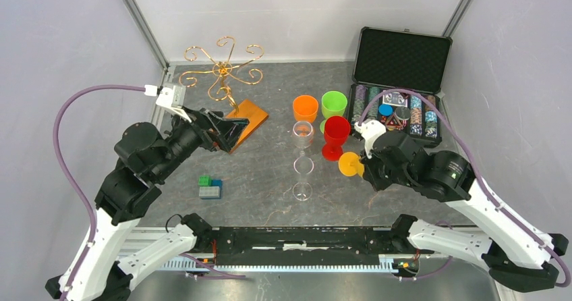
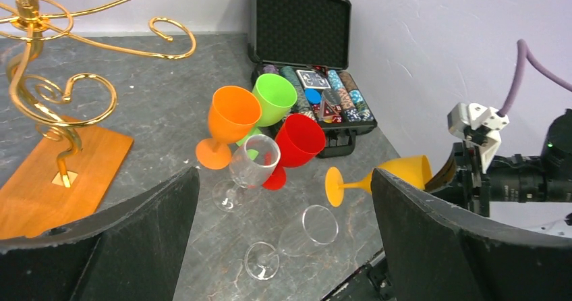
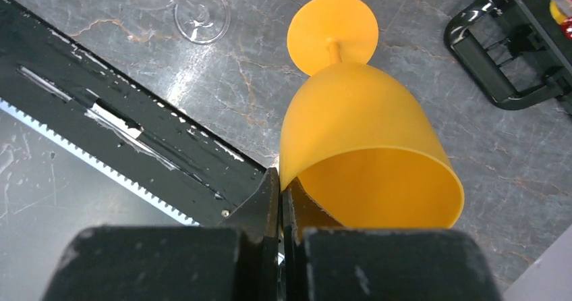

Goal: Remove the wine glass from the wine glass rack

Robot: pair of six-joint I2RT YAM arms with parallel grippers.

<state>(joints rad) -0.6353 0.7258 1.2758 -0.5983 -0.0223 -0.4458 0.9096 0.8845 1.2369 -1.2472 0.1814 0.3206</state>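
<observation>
- wine glass rack [image 1: 224,71]: gold wire, curled scroll arms on a thin post. Stands upright on its flat orange base [image 1: 251,117], on the grey table [image 1: 270,173].
- yellow wine glass [image 3: 364,132]: off the rack, well to the rack's right and nearer the arm bases than the rack. Tipped on its side, round foot pointing back toward the rack's side, bowl mouth facing the right wrist camera.
- right gripper [image 3: 282,203]: clenched, fingers [image 3: 260,203] pinching the thin rim wall of the yellow wine glass at one edge of the bowl mouth.
- Cannot tell whether the glass's foot touches the table.
- left gripper [image 2: 283,179]: released, jaws spread wide, nothing between them. Sits at the near edge of the rack's base and faces past the rack toward the glasses. Contact with the base: none.
- orange glass [image 1: 305,107], green glass [image 1: 333,103] and red glass [image 1: 336,135]: upright in a cluster to the rack's right, closer to the rack than the yellow one.
- clear glass [image 1: 303,135]: upright, just on the near side of the orange glass, right of the rack's base.
- second clear glass [image 1: 303,179]: upright, further from the rack in the same line.
- poker chip case [image 1: 403,58]: open with lid up and rows of chips inside. Furthest thing to the rack's right.
- toy blocks [image 1: 210,187]: green and blue, well on the near side of the rack, beyond the left gripper.
</observation>
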